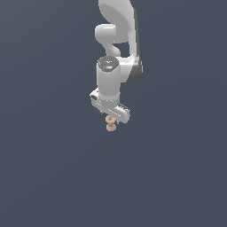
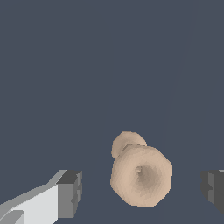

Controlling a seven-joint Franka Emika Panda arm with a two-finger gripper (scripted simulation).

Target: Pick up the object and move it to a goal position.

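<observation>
The object (image 1: 111,123) is a tiny tan spool with two knobby ends and a narrow waist. In the exterior view it shows just under the white gripper (image 1: 111,118), whose body hides the fingertips. In the wrist view the spool (image 2: 141,175) is seen end-on between the two dark finger pads (image 2: 70,194), with clear gaps on both sides. The gripper (image 2: 142,190) is open and touches nothing. I cannot tell whether the spool rests on the surface.
The white arm (image 1: 116,48) rises behind and above the gripper. A plain dark grey-blue ground (image 1: 53,168) fills both views. No goal marker shows.
</observation>
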